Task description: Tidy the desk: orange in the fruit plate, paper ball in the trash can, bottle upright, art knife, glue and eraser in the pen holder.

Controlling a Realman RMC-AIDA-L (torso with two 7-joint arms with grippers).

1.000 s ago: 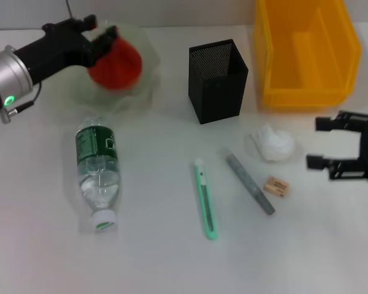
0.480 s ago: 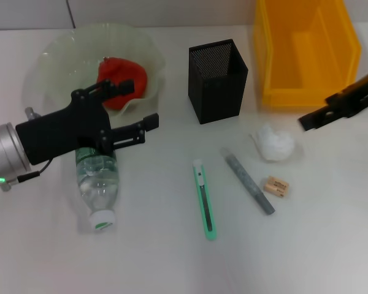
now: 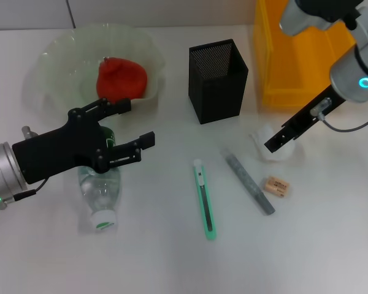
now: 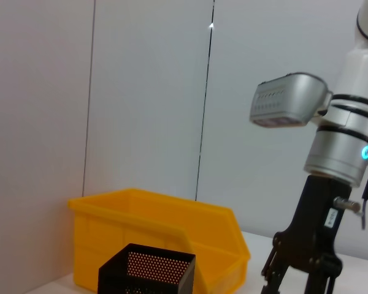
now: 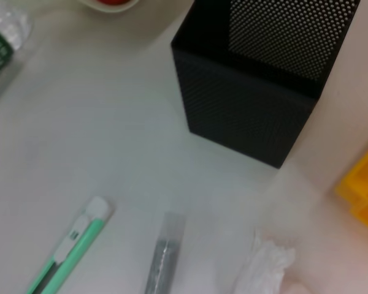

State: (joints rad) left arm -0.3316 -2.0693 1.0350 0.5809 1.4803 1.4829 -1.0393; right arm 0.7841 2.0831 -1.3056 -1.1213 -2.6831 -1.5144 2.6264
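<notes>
The orange (image 3: 121,79) lies in the pale green fruit plate (image 3: 55,55) at the far left. My left gripper (image 3: 137,122) is open and hovers over the base half of the bottle (image 3: 98,190), which lies on its side with the cap toward the front. The right gripper (image 3: 277,141) points down at the white paper ball (image 3: 276,153), seemingly open with its tips right at the ball. A green art knife (image 3: 204,199), a grey glue stick (image 3: 249,184) and a tan eraser (image 3: 276,185) lie on the table in front of the black mesh pen holder (image 3: 218,79).
The yellow bin (image 3: 306,55) stands at the far right behind the paper ball. In the right wrist view the pen holder (image 5: 257,92), art knife (image 5: 73,251), glue stick (image 5: 162,257) and paper ball (image 5: 264,269) show close together.
The left gripper let go of the orange in the plate and drew back over the bottle. My right arm moved across and came down at the paper ball.
</notes>
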